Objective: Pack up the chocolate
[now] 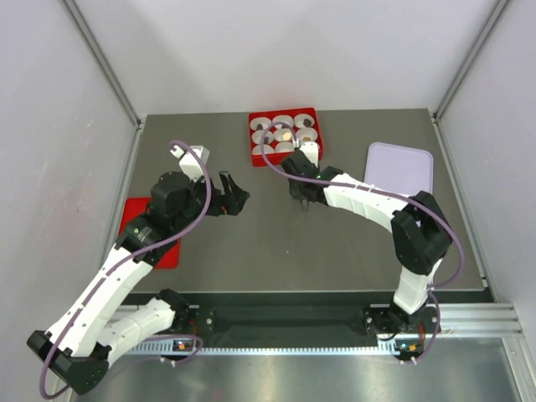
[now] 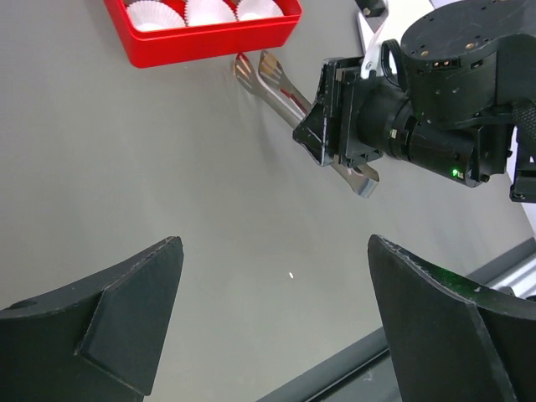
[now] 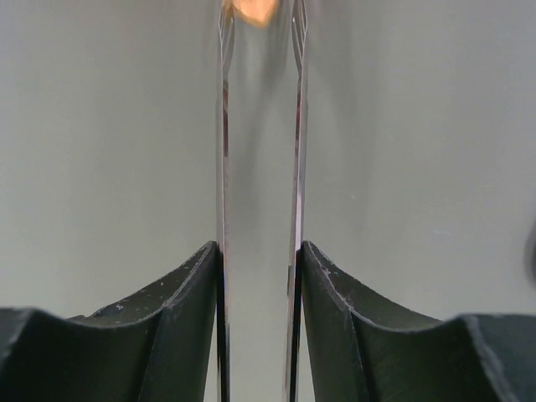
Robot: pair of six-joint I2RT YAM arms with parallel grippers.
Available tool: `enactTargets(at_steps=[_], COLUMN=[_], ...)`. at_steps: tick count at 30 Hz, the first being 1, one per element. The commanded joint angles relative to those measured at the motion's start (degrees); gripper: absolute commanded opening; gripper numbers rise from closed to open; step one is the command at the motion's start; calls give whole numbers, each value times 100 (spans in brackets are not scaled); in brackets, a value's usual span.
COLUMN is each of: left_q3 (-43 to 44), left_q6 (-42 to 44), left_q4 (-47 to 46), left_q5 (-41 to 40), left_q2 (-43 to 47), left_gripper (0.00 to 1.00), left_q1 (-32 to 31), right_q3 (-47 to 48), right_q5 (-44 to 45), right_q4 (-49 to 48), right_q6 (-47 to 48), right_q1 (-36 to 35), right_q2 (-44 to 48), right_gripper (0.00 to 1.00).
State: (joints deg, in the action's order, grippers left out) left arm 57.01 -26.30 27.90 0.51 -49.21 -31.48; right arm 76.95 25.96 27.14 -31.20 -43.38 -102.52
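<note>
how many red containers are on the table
2: a red box of paper cups at the far middle of the table, and a flat red tray near the left edge, partly hidden under the left arm.

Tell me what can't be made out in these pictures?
Right wrist view: orange blob between the tongs' tips, blurred and cut by the top edge; chocolate or not, unclear.
Left wrist view: red tray cut by the top edge; only three paper cups show.
Top view: chocolates in the tray too small to count; the left arm covers much of the red flat piece.
</note>
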Motion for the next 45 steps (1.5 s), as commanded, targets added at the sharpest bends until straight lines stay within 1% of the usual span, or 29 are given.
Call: enactTargets(at_steps=[1,6,15,21,27,36,42,45], left_q3=[187,170,161,178,214,187,187,205], left_q6=[108,117,117,108,108,47,29,55], left_q4=[-83,-83,-66,-65,-65,-162,-180,-171], left_q5=[-174,-209,-227,-227,-210,-95,-86,-130], left_q2=[87,96,96,87,113,43,34,26], left_gripper=[96,96,96,96,96,96,96,96], left_q1=[2,2,2,2,2,2,2,2], right_q3=[391,523,743,778,638,409,496,689], right_q5=[138,138,279,182,-29,-161,-248,-249], right_q4=[-340,-340,-50,19,222,459,556,679], right_q6=[-97,-97,-123,-88,-79,53,105,184], right_q1=[-83,-83,-75,-83,-83,-83,-75,-48], right_q2=[-101,-268,-550,-594,-269,294,452,496], right_gripper=[42,43,44,39,36,36,35,36])
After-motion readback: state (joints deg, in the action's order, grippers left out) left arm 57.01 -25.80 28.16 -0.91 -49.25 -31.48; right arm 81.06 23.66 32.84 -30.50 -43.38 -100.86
